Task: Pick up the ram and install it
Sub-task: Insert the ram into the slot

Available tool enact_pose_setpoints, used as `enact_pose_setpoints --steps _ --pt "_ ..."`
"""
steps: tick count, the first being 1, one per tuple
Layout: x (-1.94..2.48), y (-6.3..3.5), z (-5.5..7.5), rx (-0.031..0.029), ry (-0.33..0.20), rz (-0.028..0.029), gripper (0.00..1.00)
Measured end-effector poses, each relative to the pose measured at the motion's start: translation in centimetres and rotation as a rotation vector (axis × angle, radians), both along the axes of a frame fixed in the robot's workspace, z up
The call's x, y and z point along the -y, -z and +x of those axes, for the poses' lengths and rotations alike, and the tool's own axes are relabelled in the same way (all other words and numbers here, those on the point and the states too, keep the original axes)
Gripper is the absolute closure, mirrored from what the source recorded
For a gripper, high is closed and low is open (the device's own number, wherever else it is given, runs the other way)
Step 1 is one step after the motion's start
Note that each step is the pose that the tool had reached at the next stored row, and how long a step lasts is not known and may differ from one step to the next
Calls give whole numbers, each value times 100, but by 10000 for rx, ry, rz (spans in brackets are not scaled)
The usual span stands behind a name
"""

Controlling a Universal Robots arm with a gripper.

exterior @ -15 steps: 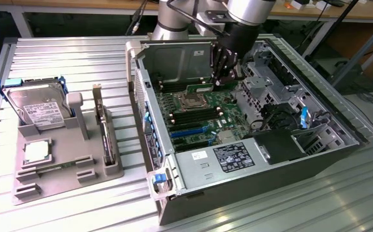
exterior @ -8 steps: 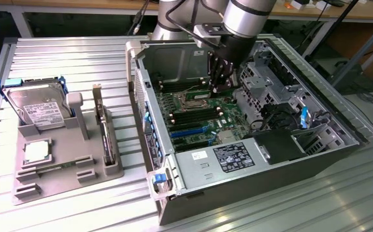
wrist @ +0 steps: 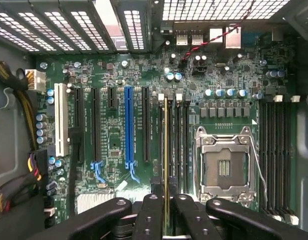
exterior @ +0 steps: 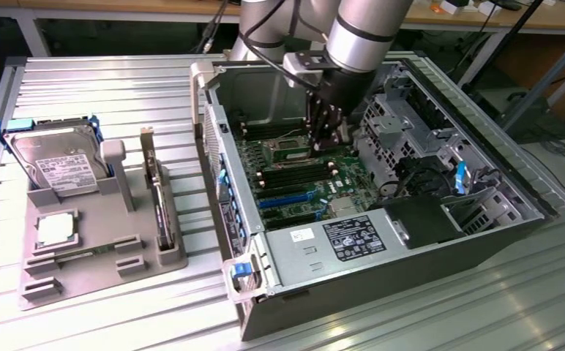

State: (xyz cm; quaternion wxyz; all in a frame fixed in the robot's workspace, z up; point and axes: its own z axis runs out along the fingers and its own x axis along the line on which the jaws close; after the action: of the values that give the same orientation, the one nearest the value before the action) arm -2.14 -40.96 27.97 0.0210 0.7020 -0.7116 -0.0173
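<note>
Starting at the exterior view's left, a hard drive (exterior: 60, 164) is seen standing on a grey tray (exterior: 116, 270). Right of it, inside the open computer case (exterior: 361, 292), the gripper (exterior: 323, 140) is closed on the ram (wrist: 166, 150), which is held edge-on over the motherboard's (wrist: 114, 135) memory slots (wrist: 176, 145).

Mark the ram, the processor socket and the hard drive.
ram (wrist: 166, 150), wrist view, middle of its thin edge.
processor socket (wrist: 224, 167), wrist view, centre of the contacts.
hard drive (exterior: 65, 170), exterior view, its label.
</note>
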Motion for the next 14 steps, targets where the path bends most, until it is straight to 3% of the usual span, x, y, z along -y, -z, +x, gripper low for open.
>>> enact_pose_setpoints --steps 6,12,14 --pt "0 152 -24 0 0 1 86" --pt "-6 393 -18 0 -21 1 86" --pt "-7 416 -16 0 -20 -3 86"
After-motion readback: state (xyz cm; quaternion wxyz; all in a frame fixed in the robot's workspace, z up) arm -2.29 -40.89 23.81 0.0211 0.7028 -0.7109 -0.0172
